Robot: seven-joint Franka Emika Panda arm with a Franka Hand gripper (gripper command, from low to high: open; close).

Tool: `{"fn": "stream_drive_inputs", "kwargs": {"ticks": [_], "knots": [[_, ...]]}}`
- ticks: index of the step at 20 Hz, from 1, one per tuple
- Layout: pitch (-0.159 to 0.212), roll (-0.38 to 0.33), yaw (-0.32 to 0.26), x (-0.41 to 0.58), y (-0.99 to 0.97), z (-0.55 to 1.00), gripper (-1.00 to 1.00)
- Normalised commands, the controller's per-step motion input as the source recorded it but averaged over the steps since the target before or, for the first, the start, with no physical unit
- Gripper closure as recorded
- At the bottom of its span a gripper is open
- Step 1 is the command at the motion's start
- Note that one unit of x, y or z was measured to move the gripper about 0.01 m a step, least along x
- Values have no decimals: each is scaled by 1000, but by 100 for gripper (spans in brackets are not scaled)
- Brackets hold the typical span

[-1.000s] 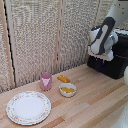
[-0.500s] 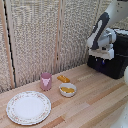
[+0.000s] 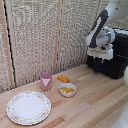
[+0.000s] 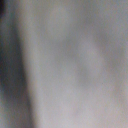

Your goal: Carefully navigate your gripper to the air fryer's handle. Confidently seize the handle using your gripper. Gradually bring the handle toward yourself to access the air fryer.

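Wooden counter (image 3: 95, 100): white two-fingered claw (image 3: 101, 58) hangs right against the big black boxy air fryer (image 3: 116, 56); can't tell if it's spread or pinching. Opening looks not yet done.

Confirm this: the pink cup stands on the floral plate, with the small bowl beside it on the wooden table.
Not quite. In the exterior view the pink cup stands on the wooden table itself, behind the floral plate, not on it. The small bowl does sit beside the cup on the table.

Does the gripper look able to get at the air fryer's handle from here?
Probably yes: the gripper hangs right at the air fryer front, nothing between them. The handle itself is hidden behind the arm.
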Motion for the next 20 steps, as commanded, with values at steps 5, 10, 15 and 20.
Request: {"fn": "stream_drive_inputs", "kwargs": {"ticks": [5, 10, 15, 20], "knots": [[-97, 42, -116, -2, 782, -29, 100], [-112, 44, -115, -9, 788, -10, 100], [-94, 62, -111, -1, 774, 0, 100], [-84, 98, -100, -3, 759, 0, 100]]}}
